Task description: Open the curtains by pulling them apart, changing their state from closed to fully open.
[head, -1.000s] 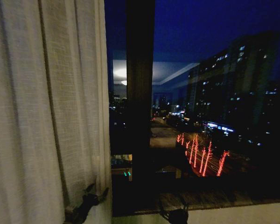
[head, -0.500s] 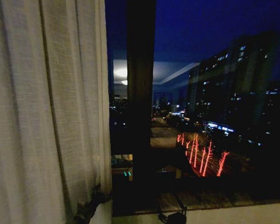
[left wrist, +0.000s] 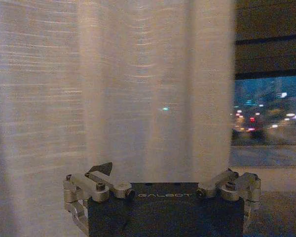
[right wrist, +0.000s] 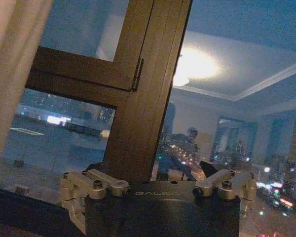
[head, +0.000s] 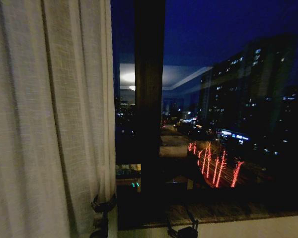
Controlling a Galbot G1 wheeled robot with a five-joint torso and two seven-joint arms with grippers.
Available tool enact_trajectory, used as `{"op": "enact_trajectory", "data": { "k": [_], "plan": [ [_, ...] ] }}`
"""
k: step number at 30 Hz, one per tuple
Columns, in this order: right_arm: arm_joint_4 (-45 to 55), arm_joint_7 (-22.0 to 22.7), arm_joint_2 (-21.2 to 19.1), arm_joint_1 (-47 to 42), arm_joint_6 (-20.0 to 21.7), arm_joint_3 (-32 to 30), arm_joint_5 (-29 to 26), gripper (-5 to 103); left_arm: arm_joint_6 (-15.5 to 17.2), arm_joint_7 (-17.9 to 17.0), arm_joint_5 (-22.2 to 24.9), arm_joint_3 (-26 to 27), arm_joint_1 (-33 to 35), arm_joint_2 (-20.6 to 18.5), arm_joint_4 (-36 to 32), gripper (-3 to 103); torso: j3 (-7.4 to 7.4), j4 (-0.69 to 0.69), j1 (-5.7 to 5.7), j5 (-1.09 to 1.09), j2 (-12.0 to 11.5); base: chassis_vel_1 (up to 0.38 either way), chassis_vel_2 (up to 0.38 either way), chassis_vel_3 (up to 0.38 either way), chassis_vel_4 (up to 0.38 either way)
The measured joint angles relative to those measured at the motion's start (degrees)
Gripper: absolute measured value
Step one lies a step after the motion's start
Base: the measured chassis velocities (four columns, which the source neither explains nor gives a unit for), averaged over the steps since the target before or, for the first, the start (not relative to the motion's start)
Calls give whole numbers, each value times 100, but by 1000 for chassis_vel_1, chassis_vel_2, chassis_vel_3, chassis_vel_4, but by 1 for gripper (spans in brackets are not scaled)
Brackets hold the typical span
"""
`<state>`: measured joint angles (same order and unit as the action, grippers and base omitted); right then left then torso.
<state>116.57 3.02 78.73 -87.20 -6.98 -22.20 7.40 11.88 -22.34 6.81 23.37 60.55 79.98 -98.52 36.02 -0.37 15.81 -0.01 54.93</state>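
The sheer cream-white curtain (head: pixel 49 119) hangs in pleats over the left part of the window, its inner edge beside the dark window frame (head: pixel 149 99). My left gripper (head: pixel 103 207) is low down at that inner edge, right against the fabric. In the left wrist view the curtain (left wrist: pixel 138 89) hangs just ahead of the spread, open fingers (left wrist: pixel 101 170), with nothing clamped. My right gripper (head: pixel 185 231) sits low by the sill, open, facing the window frame (right wrist: pixel 148 74); a strip of curtain (right wrist: pixel 10 64) shows at the edge of the right wrist view.
Bare glass to the right of the curtain looks out on a night city with lit buildings (head: pixel 248 84) and red lights (head: pixel 213 166). A stone sill (head: pixel 223 210) runs along the bottom of the window. A ceiling light is reflected in the glass (right wrist: pixel 197 64).
My left gripper has shifted right along the bottom of the curtain to its inner edge and turned more upright. The right gripper has barely moved. The curtain hangs about as before.
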Motion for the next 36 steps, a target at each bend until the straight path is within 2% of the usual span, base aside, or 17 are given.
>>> {"op": "enact_trajectory", "data": {
  "k": [7,11,12,14,16,17,21,24,25,26,27,28,29,30,33,35,36],
  "plan": [
    [-66,-54,0,44,-23,43,6,100,-124,46,51,316,-97,-217,133,100,0,0,0,0,0,0,0,0,0],
    [-144,-115,0,101,-24,95,23,100,-109,-319,46,358,-68,-187,26,100,0,0,0,0,0,0,0,0,0],
    [-144,-115,0,101,-24,95,23,100,-109,-319,46,358,-68,-187,26,100,0,0,0,0,0,0,0,0,0],
    [-193,-140,0,128,-25,121,29,100,-59,-664,37,365,-48,-102,-28,100,0,-1,0,0,0,0,0,0,0],
    [-197,-142,0,130,-26,122,29,100,-51,-726,37,368,-48,-95,-28,100,0,-1,0,0,0,0,0,0,0],
    [-209,-154,0,132,-29,120,29,100,-40,-893,37,400,-48,-82,-18,100,0,-1,0,-1,0,0,0,0,0],
    [-229,-183,0,122,-56,90,25,100,-20,-909,62,493,-48,-149,16,100,0,0,0,-1,1,0,0,0,0],
    [-229,-197,0,121,-75,84,15,100,-7,-368,253,560,26,-257,-84,100,0,-1,0,-1,1,0,0,0,0],
    [-229,-198,0,128,-78,80,12,100,-8,-152,315,574,68,-292,-149,103,0,-1,0,0,1,0,0,0,0],
    [-229,-198,0,128,-78,80,12,100,-8,-152,315,574,68,-292,-149,103,0,-1,0,0,1,0,0,0,0],
    [-229,-198,0,148,-80,67,9,100,-20,160,412,584,133,-333,-231,99,0,0,0,0,1,0,0,0,0],
    [-229,-198,0,160,-81,57,5,100,-49,330,466,583,168,-355,-271,99,0,0,0,0,1,0,0,0,0],
    [-229,-198,0,173,-82,38,-3,100,-124,573,519,583,213,-388,-313,94,0,0,0,0,0,0,0,0,0],
    [-229,-198,0,173,-82,38,-3,100,-124,573,519,583,213,-388,-313,94,0,0,0,0,0,0,0,0,0],
    [-226,-199,0,166,-117,-43,-37,100,-239,1153,636,603,331,-482,-415,78,0,-1,0,-1,1,0,0,0,0],
    [-225,-203,0,158,-123,-55,-64,100,-245,1221,649,618,347,-495,-431,78,0,-1,0,-1,1,0,0,0,0],
    [-223,-209,0,137,-130,-69,-144,100,-253,1351,666,663,374,-528,-455,68,0,0,0,0,1,0,0,0,0]
  ]
}}
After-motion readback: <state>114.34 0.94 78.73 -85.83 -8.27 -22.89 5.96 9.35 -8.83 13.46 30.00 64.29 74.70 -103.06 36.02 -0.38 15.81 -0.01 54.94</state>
